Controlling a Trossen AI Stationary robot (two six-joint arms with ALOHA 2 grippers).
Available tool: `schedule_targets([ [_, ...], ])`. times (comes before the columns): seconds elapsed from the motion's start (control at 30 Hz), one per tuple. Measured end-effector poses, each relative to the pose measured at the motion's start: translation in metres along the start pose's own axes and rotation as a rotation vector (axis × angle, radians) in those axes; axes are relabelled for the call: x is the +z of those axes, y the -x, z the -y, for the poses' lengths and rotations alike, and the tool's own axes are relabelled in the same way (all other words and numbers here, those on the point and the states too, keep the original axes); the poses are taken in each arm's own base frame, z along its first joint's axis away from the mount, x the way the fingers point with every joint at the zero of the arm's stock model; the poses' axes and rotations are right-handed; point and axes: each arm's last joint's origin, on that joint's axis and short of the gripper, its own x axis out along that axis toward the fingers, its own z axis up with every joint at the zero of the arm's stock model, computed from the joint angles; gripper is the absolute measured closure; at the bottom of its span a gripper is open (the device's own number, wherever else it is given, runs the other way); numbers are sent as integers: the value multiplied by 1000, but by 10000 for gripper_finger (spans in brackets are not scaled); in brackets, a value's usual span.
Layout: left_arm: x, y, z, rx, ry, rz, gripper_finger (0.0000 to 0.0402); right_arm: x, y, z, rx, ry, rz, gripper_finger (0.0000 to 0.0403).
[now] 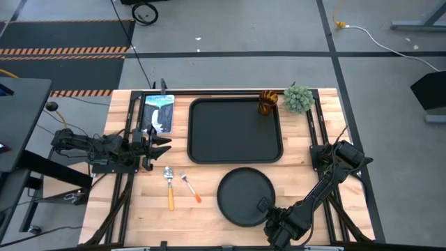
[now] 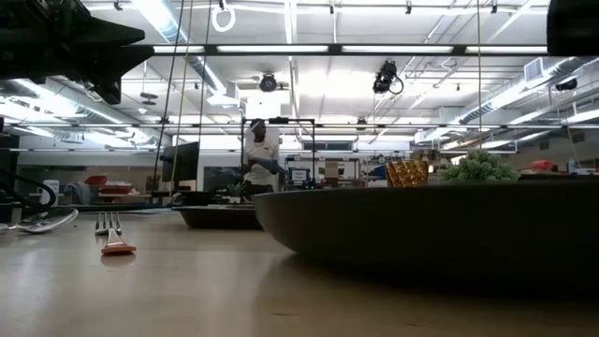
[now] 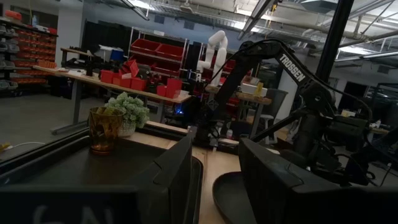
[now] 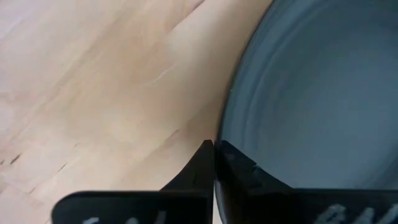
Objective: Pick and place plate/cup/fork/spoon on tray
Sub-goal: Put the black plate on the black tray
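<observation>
Wood tabletop (workshop behind): right claw pinched on plate rim; left claw parted.

Wooden table top, pale planks, framed by black rails. Fuzzy green plant ball at the far right corner of the table. Blue-white rectangular card at the far left side. Beyond the table: grey floor with hazard-striped matting; a person standing among benches; red bins on a long workbench; a white robot arm behind it.
</observation>
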Motion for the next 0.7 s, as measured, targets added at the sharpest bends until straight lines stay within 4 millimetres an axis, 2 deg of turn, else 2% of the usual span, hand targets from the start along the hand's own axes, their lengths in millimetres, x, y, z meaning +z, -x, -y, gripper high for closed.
schedule_targets([
  [0.3,-2,0,0,3,-2,-15,260,16,38,37,-89,-4,1,392],
  [0.43,-2,0,0,4,17,-22,260,16,50,50,-103,-3,-33,393],
  [0.57,-2,0,0,4,17,-23,260,9,48,65,-97,-28,-79,393],
  [0.7,-2,0,0,4,17,-23,260,-10,41,79,-76,-58,-109,393],
])
